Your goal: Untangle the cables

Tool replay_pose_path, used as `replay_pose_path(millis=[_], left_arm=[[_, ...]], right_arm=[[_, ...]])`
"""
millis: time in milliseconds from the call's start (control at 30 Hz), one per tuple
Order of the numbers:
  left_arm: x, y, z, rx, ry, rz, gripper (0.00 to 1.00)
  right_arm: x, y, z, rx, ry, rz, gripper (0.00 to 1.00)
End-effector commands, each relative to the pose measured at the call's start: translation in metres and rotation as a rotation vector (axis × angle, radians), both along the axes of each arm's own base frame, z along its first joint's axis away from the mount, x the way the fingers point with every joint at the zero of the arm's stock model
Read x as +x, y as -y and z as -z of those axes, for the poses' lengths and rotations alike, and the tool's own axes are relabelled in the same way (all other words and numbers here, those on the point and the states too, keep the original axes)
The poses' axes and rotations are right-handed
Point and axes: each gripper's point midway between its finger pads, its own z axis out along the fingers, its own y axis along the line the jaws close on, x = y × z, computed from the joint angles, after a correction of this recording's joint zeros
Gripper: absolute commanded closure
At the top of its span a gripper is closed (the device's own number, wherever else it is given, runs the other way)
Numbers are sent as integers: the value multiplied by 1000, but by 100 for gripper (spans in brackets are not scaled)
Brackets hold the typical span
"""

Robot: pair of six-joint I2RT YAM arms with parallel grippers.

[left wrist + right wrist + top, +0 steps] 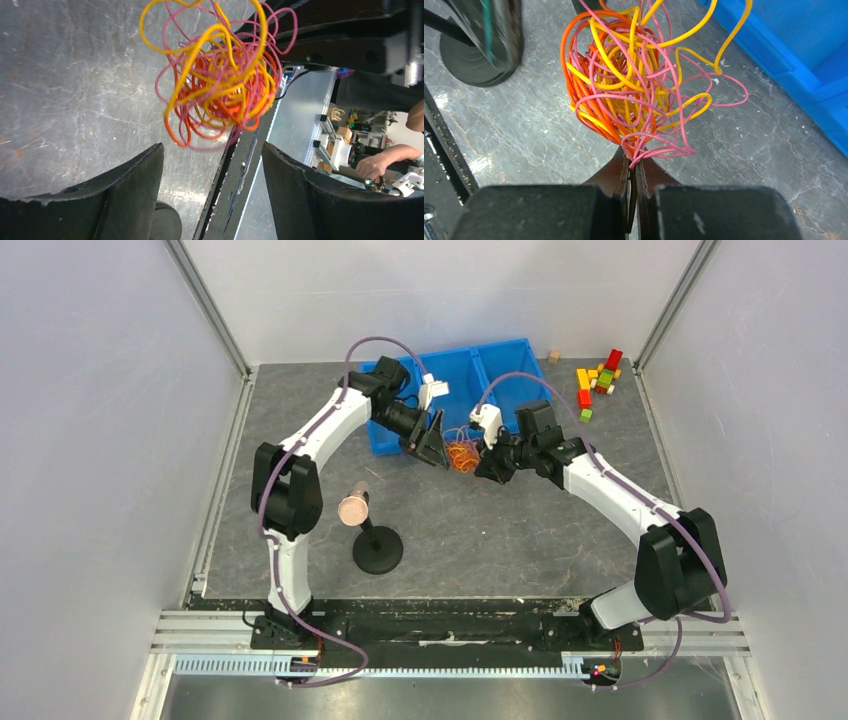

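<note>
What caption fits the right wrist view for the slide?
The right fingers shut on pink strands of the tangled cables, gray table below, blue bin at upper right.

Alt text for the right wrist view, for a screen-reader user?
The right gripper, shut, pinches pink strands at the bottom of a tangle of orange, yellow and pink cables, seen against the grey table. A blue bin sits upper right, a black round stand base upper left.

You'll find the cables at frame centre, between the left gripper and the right gripper, just below the bin. The stand is lower left and the blocks upper right.
</note>
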Motion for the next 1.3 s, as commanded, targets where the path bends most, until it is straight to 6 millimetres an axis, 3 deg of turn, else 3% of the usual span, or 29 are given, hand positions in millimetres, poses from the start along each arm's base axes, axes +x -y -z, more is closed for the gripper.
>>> replay_pose_path(millis=[0,267,333,400,433,667,733,767,800,900,933,967,1133,1267], left_arm=[[-7,14,10,-31,-17,27,22],[-7,27,5,-103,-46,-18,27],[-7,28,3,-122,-27,-35,46],[-8,28,1,-137,-19,-40,92],[-8,26,-1,-141,-16,-44,98],[20,2,-21,-184,61,-155,98],[16,2,-24,-196,64,-132,98],[12,4,-22,-191,56,-116,90],[8,8,-20,-187,49,-106,72],[3,19,-13,-159,43,-102,44],[3,23,-12,-145,39,-112,28],[3,28,-11,-143,34,-118,22],[1,46,-9,-146,-29,-130,20],[-16,59,6,-139,-114,-94,19]], right_arm=[[-11,-15,-17,71,29,-60,100],[-28,-16,-11,71,8,-93,100],[-33,-12,-5,54,2,-94,100],[-38,-4,2,18,-3,-92,100],[-39,2,7,-4,-9,-79,100],[-54,53,30,-47,-95,-11,100],[-57,61,31,-35,-96,-9,100],[-59,60,28,-25,-81,-24,100],[-60,56,23,-1,-64,-44,100],[-56,42,5,79,-36,-75,100],[-55,37,0,96,-36,-93,100],[-55,32,-5,103,-33,-117,100],[-57,14,-14,88,0,-186,100],[-51,10,-24,88,43,-197,100]])
